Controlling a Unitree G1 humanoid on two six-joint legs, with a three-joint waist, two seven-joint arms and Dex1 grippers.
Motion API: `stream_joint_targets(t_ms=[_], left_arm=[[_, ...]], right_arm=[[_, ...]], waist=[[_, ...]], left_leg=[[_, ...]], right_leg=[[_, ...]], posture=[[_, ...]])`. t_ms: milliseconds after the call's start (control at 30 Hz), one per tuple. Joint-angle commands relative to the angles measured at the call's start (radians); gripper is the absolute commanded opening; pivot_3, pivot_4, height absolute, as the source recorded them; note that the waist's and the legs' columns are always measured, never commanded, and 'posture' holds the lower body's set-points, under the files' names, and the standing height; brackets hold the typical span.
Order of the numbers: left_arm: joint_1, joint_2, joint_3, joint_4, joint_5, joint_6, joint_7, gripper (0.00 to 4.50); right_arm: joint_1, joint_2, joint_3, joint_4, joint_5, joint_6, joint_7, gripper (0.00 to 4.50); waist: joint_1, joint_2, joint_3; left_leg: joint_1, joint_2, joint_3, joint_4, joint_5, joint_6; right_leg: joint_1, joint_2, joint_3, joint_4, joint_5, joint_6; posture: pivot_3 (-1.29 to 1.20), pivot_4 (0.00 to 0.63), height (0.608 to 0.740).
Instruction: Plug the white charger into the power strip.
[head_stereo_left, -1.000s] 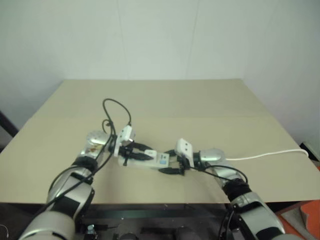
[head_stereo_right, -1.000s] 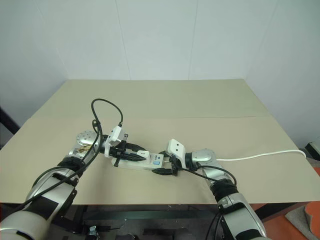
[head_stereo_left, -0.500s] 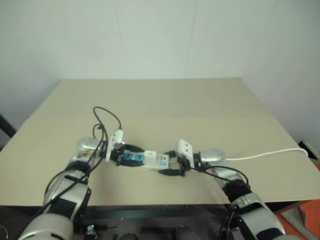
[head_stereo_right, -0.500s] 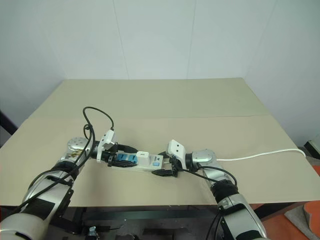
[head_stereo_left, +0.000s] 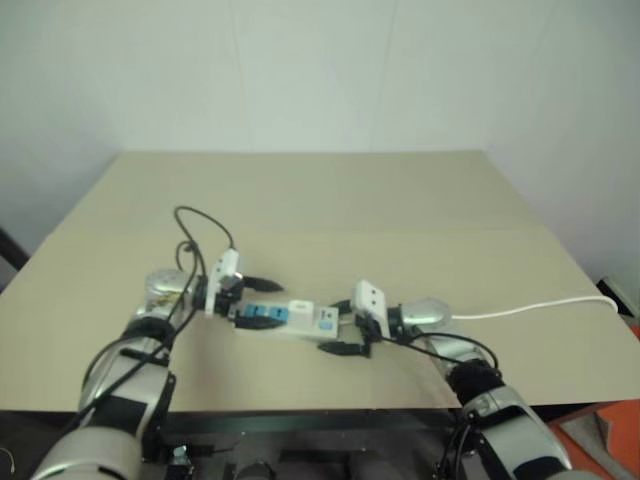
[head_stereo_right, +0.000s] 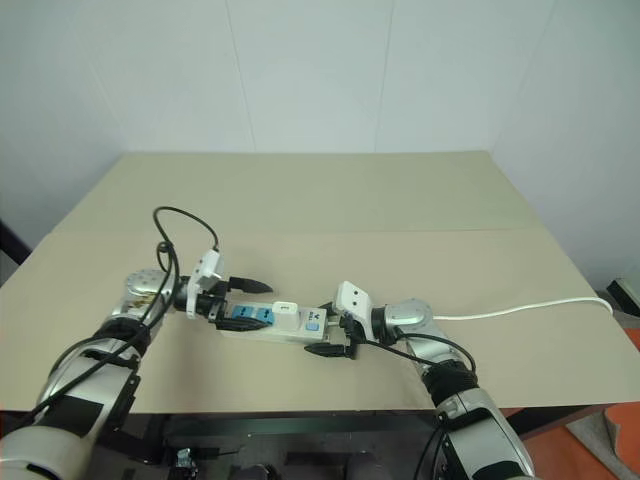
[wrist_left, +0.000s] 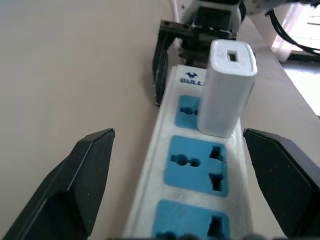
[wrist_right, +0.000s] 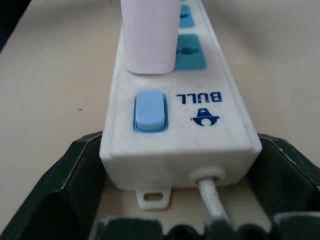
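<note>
On the counter (head_stereo_right: 400, 200), near its front edge: the power strip (head_stereo_right: 268, 326) lying flat with the white charger (head_stereo_right: 285, 311) upright in a socket beside the switch, seemingly fully seated. Left hand (head_stereo_right: 237, 295) spread wide off the far end, holding nothing; right hand (head_stereo_right: 332, 331) gaping around the cable end without clamping, likely just bracing. Charger small, plain, rounded

the bare tan tabletop (head_stereo_right: 330, 195) lies open behind the long white blue-socketed power strip (head_stereo_right: 275, 322), flanked endwise by both black-fingered grippers.
</note>
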Motion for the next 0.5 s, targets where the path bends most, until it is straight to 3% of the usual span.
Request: stream_joint_targets(t_ms=[33,267,500], left_arm=[[0.017,0.065,0.021,-0.077,-0.065,0.003,-0.002,4.5],[0.162,0.248,0.093,-0.263,-0.157,0.044,-0.002,4.5],[0.311,0.328,0.192,-0.447,-0.184,0.11,-0.002,4.5]], right_arm=[[0.033,-0.061,-0.052,-0.12,0.038,-0.015,0.013,4.46],[0.211,-0.344,-0.21,-0.535,0.151,0.125,0.049,4.46],[0.425,-0.584,-0.428,-0.686,0.267,0.244,0.087,4.46]], waist=[[0.007,0.0,0.001],[0.023,0.001,0.018],[0.048,0.001,0.02]], left_leg=[[-0.004,0.0,0.0,0.0,0.0,0.0],[-0.012,-0.001,0.001,0.0,-0.001,0.0],[-0.009,0.0,0.002,0.0,-0.001,0.0]], right_leg=[[-0.004,0.0,0.0,0.0,0.0,0.0],[-0.01,-0.003,-0.001,-0.001,-0.001,0.001],[-0.007,-0.004,-0.002,-0.002,-0.001,0.001]], posture=[[0.0,0.15,0.74],[0.0,0.15,0.74],[0.0,0.15,0.74]])
